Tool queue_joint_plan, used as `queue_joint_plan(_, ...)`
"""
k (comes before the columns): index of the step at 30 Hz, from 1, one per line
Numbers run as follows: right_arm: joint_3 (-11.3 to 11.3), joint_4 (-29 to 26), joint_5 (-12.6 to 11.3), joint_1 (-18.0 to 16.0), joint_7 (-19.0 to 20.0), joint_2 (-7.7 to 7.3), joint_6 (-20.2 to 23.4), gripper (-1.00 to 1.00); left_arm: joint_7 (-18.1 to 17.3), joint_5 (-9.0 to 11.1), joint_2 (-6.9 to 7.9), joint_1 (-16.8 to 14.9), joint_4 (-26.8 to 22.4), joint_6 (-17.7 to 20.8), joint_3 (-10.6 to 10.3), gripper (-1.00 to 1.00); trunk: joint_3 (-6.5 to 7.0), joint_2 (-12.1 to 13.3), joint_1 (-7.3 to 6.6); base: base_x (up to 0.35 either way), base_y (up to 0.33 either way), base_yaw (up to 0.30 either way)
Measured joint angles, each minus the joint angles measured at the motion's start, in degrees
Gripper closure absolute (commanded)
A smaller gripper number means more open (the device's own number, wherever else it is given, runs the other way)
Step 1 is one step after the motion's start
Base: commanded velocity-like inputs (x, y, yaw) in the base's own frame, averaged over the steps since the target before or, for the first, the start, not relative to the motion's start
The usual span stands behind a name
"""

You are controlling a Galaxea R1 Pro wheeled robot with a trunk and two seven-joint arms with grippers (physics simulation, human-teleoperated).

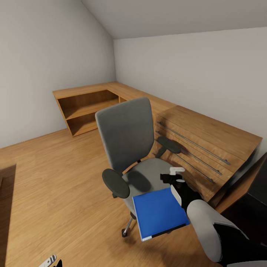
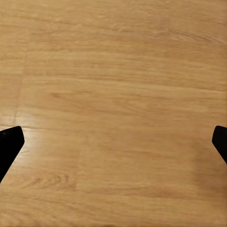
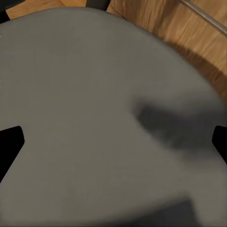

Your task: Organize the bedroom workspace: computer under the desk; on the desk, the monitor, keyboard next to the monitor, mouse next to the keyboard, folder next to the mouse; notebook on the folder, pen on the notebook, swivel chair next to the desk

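At six o'clock on the swivel chair (image 1: 128, 137) seat: blue folder (image 1: 159, 212). Right gripper (image 3: 113, 146) spread wide above grey seat. Left gripper (image 2: 113, 146) likewise agape over wood floor (image 2: 113, 71).

No legible text, label, brand, number or sign is present on any surface in any view.

We see the blue folder (image 1: 160, 213) cover the front of the swivel chair (image 1: 128, 148) seat. Our right arm hides the folder's far corner, and we cannot tell how the right hand (image 1: 174, 177) meets it. The black worktop (image 1: 256, 193) is cut off at the edge. The seat looks blurry up close.
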Motion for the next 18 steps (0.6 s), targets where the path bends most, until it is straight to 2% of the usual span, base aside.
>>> queue_joint_plan(7,0.0,0.2,-0.1,0.0,-0.1,0.85,0.1,-1.00,0.0,0.0,0.02,0.0,0.0,0.0,0.0,-1.00,0.08,0.0,0.01,-0.043,0.017,-0.027)
queue_joint_plan(14,-0.1,0.2,-0.2,0.0,-0.2,1.67,0.1,-1.00,0.0,0.0,0.05,0.0,0.0,0.0,0.0,-1.00,0.37,0.0,0.03,-0.228,0.163,-0.181)
queue_joint_plan(18,-0.1,0.2,-0.2,0.0,-0.3,1.75,0.0,-1.00,0.0,0.0,0.04,0.0,0.0,0.0,0.0,-1.00,0.41,0.0,0.03,-0.240,0.189,-0.074)
